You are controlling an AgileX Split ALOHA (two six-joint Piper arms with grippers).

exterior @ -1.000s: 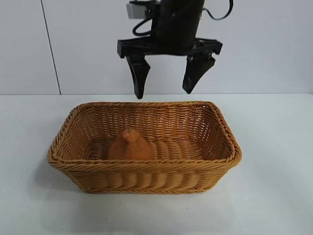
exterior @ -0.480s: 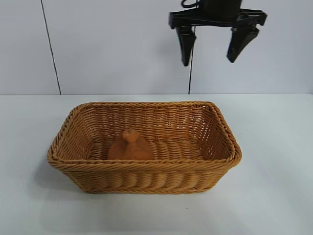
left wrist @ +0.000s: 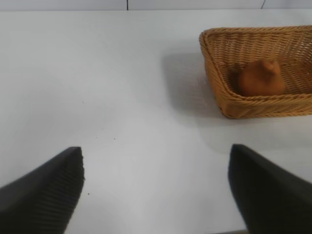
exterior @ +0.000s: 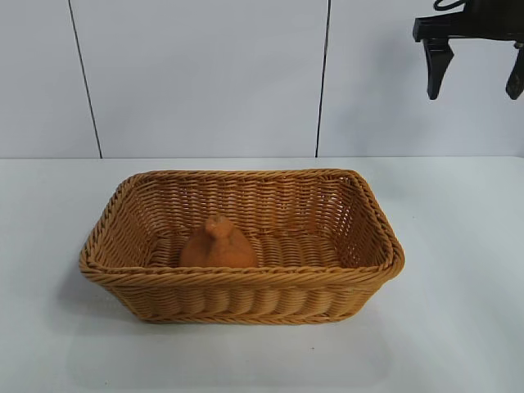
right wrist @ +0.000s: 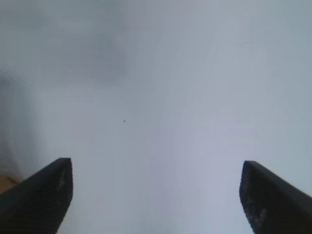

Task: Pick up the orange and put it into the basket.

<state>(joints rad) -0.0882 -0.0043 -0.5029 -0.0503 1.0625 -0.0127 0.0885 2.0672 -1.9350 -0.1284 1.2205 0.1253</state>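
Note:
The orange [exterior: 218, 246] lies inside the wicker basket [exterior: 246, 277], in its left half, knob upward. My right gripper [exterior: 474, 94] is open and empty, high up at the far right, well above and to the right of the basket. In the right wrist view the right gripper [right wrist: 156, 165] has its fingers wide apart over bare white table. My left gripper [left wrist: 156, 151] is open and empty, high over the table and far from the basket [left wrist: 214, 63], where the orange [left wrist: 261, 78] shows. The left gripper is out of the exterior view.
The white table [exterior: 458, 311] surrounds the basket on all sides. A white panelled wall [exterior: 205, 82] stands behind it.
My right gripper, open all along, has risen and moved right, from just above the basket's back rim to the upper right corner. The orange and basket have not moved.

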